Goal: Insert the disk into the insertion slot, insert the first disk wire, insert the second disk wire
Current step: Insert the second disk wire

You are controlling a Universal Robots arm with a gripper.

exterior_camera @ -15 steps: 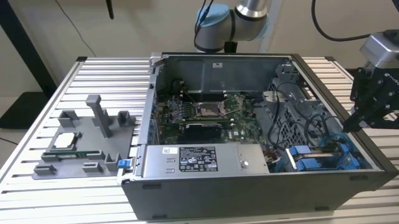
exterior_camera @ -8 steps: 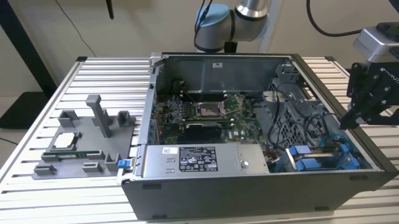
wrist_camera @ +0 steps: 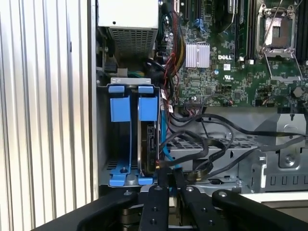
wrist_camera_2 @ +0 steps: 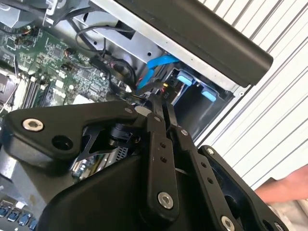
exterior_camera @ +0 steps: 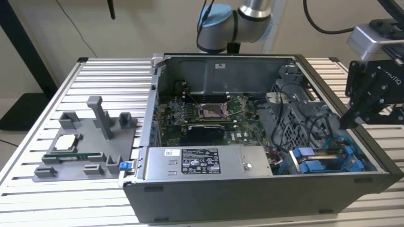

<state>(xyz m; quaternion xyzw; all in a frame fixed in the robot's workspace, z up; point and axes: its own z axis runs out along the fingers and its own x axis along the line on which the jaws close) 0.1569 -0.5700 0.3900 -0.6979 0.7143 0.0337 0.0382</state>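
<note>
- Exterior view: end effector (exterior_camera: 347, 124) hangs above the insertion slot (exterior_camera: 323, 161).
- Second wrist view: its tips are pressed together; nothing pinched is discernible.
- First wrist view: disk (wrist_camera: 147, 144) stands in the insertion slot; black cables (wrist_camera: 211, 144) nearby may snag the tips.

I'm seeing a bright blue plastic caddy (wrist_camera: 148, 103) on the dark-edged disk (wrist_camera: 147, 144), a green circuit board (wrist_camera: 231, 72) and a silver ribbed tabletop (wrist_camera: 48, 120).

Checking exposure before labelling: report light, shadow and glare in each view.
Exterior view: soft, even light; the case is dim inside. First wrist view: the table is bright, the disk lies in shadow, the heatsink glints. Second wrist view: the table is washed pale, the gripper a dark mass before it.
</note>
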